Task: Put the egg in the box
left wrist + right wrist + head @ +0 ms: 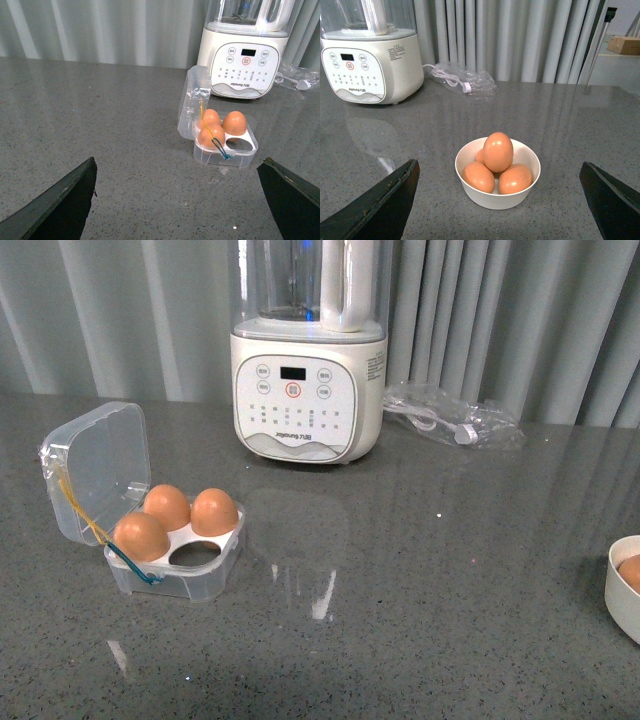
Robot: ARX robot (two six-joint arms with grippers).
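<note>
Lower left, front view: box [185,585] on the grey table [420,600], its lid [95,470] standing open, tilted back toward the left of the frame.
Box cells: three eggs [166,506] sit in the two rear holes and the front left one; the front right hole [196,555] shows dark.
Bands: yellow and blue elastic [88,520] runs from the lid down to the front left corner.
Upper centre: blender [308,390], behind the box and to its right, backed by the grey curtain [120,320].
Upper right: clear bag [450,415] holding a white cable [462,435], just beside the blender.
Right edge: white bowl [622,605], cut off by the frame, well apart from the box.

Left wrist view
Left gripper [178,160]: dark fingers [65,200] spread wide with nothing held, above the table, not touching the box.
Box here: lid open, three eggs inside, blender close behind it.

Right wrist view
Right gripper [500,161]: fingers [612,200] spread wide with nothing held, clear of the bowl ahead of them.
Egg [498,151]: upright on top of the pile in the bowl, resting on the other eggs [479,176].
Behind the bowl: blender and bag at the curtain.
</note>
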